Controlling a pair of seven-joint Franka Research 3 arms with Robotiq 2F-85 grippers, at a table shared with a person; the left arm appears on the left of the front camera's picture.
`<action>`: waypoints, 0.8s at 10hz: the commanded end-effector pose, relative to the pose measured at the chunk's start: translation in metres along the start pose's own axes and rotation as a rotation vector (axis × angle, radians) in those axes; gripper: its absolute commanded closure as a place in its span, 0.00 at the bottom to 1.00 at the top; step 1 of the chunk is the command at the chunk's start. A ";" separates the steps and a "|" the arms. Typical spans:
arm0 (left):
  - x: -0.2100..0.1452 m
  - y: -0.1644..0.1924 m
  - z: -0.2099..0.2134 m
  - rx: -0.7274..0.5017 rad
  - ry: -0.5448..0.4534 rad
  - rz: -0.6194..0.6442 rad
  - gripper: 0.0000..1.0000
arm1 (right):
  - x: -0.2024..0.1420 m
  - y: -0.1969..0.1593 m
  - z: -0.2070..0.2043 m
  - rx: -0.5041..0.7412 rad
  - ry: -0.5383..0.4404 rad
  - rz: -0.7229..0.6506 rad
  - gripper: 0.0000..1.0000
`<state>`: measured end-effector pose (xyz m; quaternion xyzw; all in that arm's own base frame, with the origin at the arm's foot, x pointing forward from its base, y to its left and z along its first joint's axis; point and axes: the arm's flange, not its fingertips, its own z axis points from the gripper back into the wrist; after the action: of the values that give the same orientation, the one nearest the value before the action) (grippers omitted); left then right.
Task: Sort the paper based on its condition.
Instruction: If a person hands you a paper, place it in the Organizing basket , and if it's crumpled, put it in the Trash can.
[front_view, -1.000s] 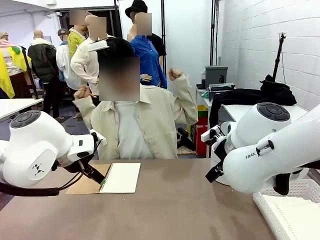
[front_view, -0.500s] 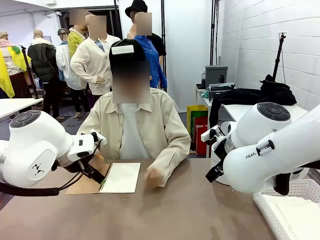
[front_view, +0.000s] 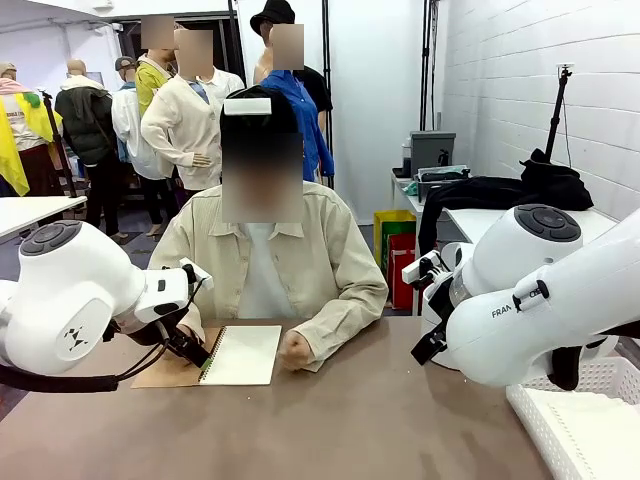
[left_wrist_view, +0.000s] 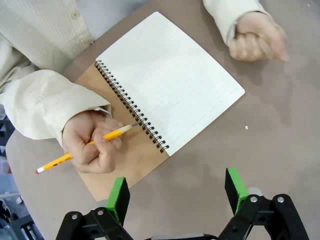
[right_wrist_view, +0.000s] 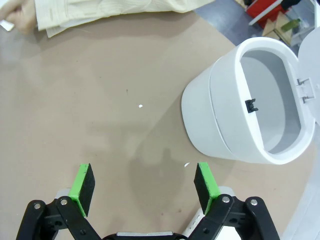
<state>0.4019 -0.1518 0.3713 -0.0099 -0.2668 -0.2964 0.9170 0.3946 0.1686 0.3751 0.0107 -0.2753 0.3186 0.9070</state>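
Observation:
The loose paper is out of view. A spiral notebook (left_wrist_view: 170, 82) with a brown kraft cover lies open on the brown table (front_view: 350, 420), showing a blank lined page. It lies in front of the person (front_view: 265, 260). My left gripper (left_wrist_view: 176, 192) hovers open above the notebook's near edge with nothing between its green pads. My right gripper (right_wrist_view: 144, 187) is open over bare tabletop, also holding nothing.
The person's hand (left_wrist_view: 92, 145) holds a yellow pencil (left_wrist_view: 85, 148) over the notebook's cover, and the other hand (left_wrist_view: 255, 40) rests as a fist beside the page. A white bin (right_wrist_view: 250, 100) with its lid up stands near my right gripper. A white lattice basket (front_view: 575, 425) sits at the front right.
The person's raised arms came down to the table and the hands now rest at the notebook. Neither arm has moved.

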 end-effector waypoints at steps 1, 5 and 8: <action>0.000 0.001 0.000 0.000 0.000 0.003 0.00 | 0.000 0.000 0.000 0.000 0.000 -0.001 0.00; 0.000 0.001 0.000 0.000 0.000 0.003 0.00 | 0.000 0.000 0.000 0.000 0.000 -0.001 0.00; 0.004 0.001 0.009 -0.035 0.009 -0.009 0.00 | 0.006 0.007 0.009 0.050 -0.003 0.006 0.00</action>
<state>0.4013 -0.1535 0.3721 -0.0114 -0.2652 -0.2974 0.9171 0.3930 0.1723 0.3766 0.0130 -0.2746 0.3220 0.9059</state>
